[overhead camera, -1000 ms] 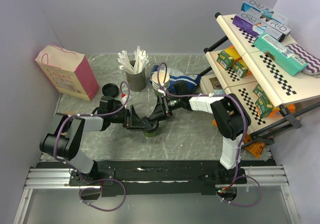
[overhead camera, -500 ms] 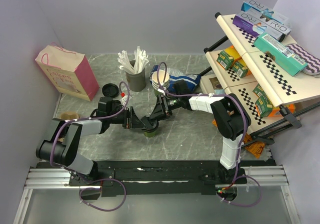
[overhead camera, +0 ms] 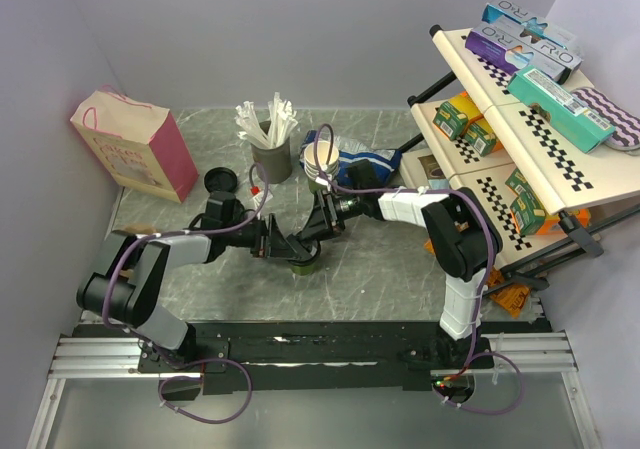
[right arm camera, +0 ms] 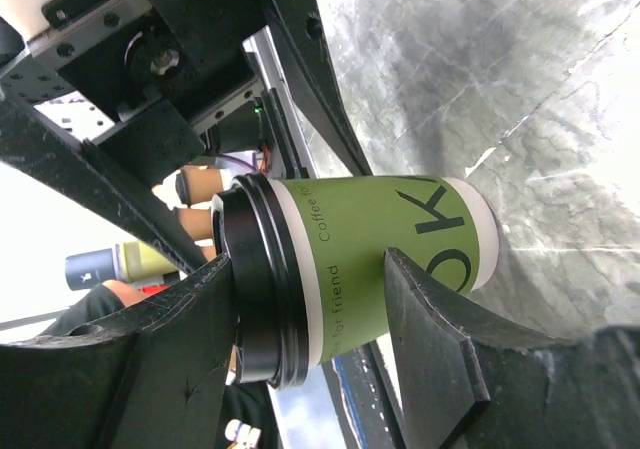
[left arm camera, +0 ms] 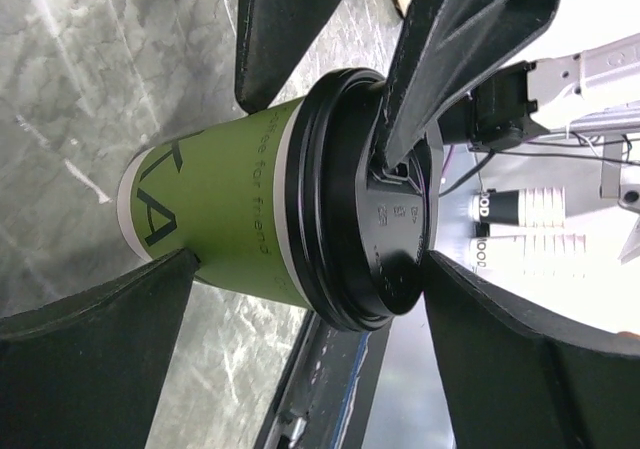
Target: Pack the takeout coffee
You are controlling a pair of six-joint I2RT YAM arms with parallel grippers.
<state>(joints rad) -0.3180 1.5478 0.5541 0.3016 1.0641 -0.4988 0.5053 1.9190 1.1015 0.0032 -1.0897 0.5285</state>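
1. Coffee [left arm camera: 240, 219] sits between both sets of jaws: green cup, black lid [left arm camera: 370, 219] on, base down on the table [overhead camera: 400, 269], low centre of the top view.
2. Left gripper [left arm camera: 312, 257] is spread as wide as it goes, with fingers at the lower left and lower right of its wrist view, either side of the cup. It has hold of nothing.
3. Right gripper [right arm camera: 312, 259] stands about half open: one finger lies across the lid's top, the other runs along the cup's side. Whether that is a clamp or only a press on the lid, I cannot tell.
4. Done, as I judge it: the cup is lidded and upright, and both arms are at it.
5. Not done: the cup is not lifted and sits in no container.
6. Bag [overhead camera: 135, 141], pink, is at the upper left of the top view, well apart from the cup. It is likely the place to pack into, though I cannot see whether its mouth is open.
7. Left, by my reckoning: a firm hold on the cup wall, a lift, a carry toward the upper left, and a level set-down in the bag.
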